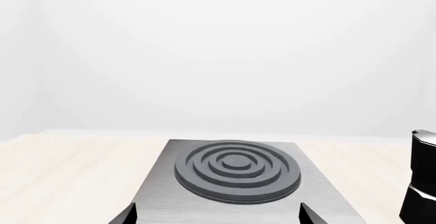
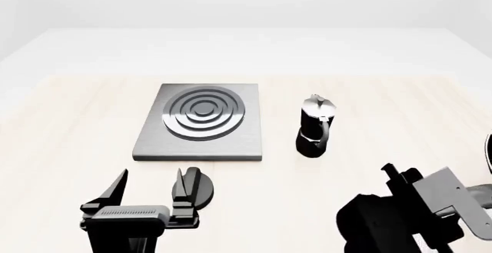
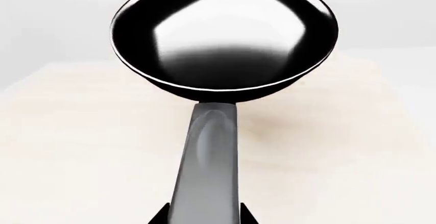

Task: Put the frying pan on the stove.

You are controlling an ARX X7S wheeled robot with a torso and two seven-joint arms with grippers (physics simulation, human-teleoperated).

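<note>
My right gripper (image 3: 204, 219) is closed on the frying pan (image 3: 225, 35) handle. My left gripper (image 2: 151, 191) sits low, open and empty, near the stove (image 2: 201, 120).

Frying pan (image 3: 225, 35) handle between end effector (image 3: 202, 219) fingers.

You are seeing the stove (image 2: 201, 120) sitting uncovered at centre frame; right of it the moka pot (image 2: 316, 127) is standing upright, narrowing the approach from the lower right.
</note>
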